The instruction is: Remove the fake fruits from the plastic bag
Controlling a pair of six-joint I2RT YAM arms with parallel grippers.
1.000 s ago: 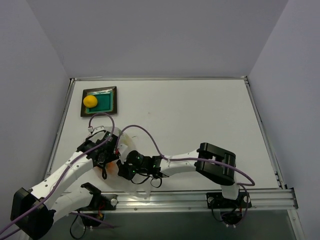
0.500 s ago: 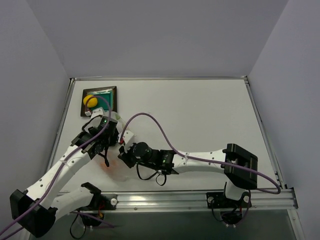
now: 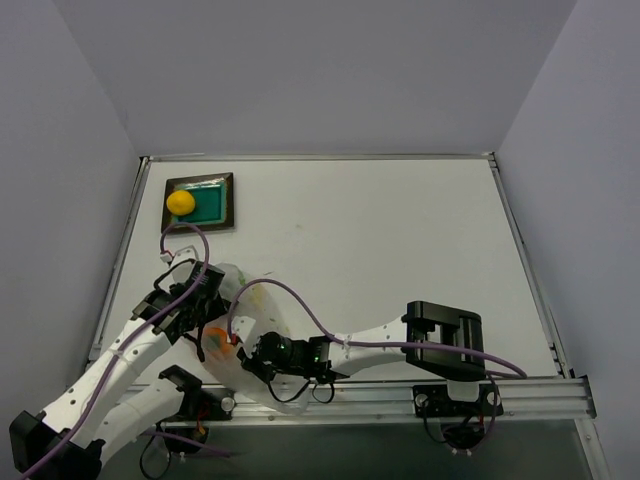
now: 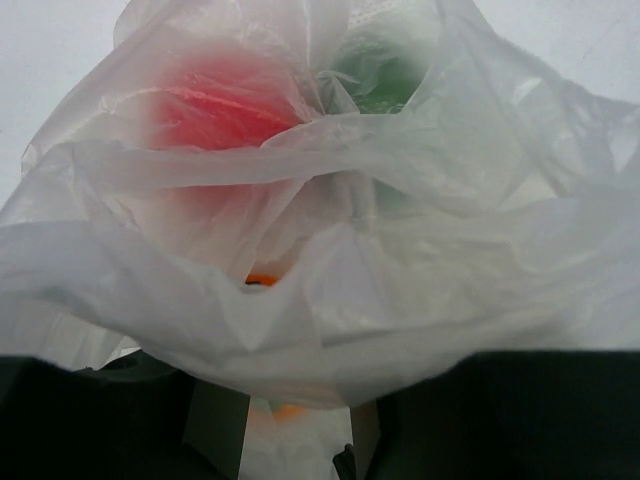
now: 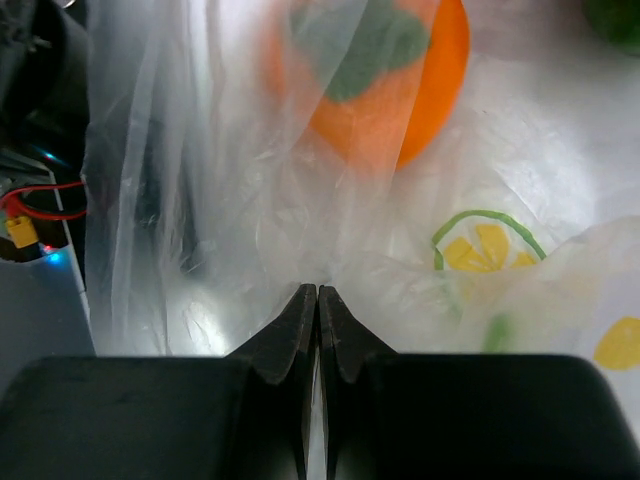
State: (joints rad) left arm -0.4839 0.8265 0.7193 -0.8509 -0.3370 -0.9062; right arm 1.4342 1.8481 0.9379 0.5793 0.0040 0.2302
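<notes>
- The plastic bag point(image 3: 262, 312) lies crumpled on the bench point(image 3: 400, 250) in the lower left of the overhead view, between the two arm tips.
- The right fingers point(image 5: 290, 335) are pressed together, pinching a fold of the bag's clear film at their tips.
- The left fingers point(image 4: 100, 420) show as dark blocks at the bottom corners of the left wrist view, set apart. Film is draped over them and hides their tips, so I cannot tell whether they grip any of it.
- The orange fruit point(image 5: 400, 80), with a green leafy cap, sits inside the bag at the top of the right wrist view, just beyond the pinched fold.
- The dark green fruit point(image 4: 385, 75) and the red fruit point(image 4: 220, 100) lie side by side behind the film in the upper part of the left wrist view.
- The yellow fruit point(image 3: 180, 202) rests on the left side of the tray point(image 3: 229, 203), in the upper left of the overhead view, well apart from the bag.
</notes>
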